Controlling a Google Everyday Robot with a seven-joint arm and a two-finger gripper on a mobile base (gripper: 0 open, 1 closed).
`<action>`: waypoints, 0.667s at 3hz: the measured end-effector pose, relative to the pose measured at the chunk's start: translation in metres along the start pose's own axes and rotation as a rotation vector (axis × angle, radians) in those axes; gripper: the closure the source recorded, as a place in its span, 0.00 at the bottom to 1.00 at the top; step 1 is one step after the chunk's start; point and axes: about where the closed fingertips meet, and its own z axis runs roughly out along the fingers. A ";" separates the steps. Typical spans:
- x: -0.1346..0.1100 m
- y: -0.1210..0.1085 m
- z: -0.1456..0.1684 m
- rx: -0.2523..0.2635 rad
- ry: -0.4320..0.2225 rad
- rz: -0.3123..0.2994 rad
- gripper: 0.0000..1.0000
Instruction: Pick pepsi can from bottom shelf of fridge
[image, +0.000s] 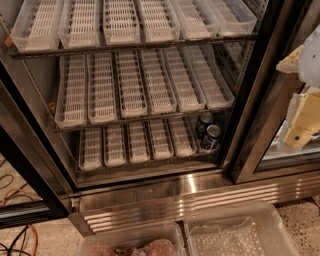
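The fridge (150, 192) stands open, with steel walls and rows of white slotted trays. On the bottom shelf (135, 142), at its right end, two dark blue pepsi cans with silver tops stand one behind the other. The front can (212, 138) is nearest the door frame and the rear can (204, 122) is just behind it. My gripper (301, 122) shows as cream-coloured parts at the right edge of the view. It is in front of the closed right glass door, well to the right of the cans and about level with them. It holds nothing that I can see.
A black door post (260, 100) stands between the cans and my gripper. The shelf above (145, 120) hangs low over the cans. Two clear plastic bins (235, 232) sit on the floor in front of the ribbed steel base. Cables (20, 235) lie on the floor at the left.
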 end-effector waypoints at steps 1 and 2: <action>0.000 0.000 0.000 0.000 0.000 0.000 0.00; -0.004 0.006 0.012 -0.012 -0.021 0.000 0.00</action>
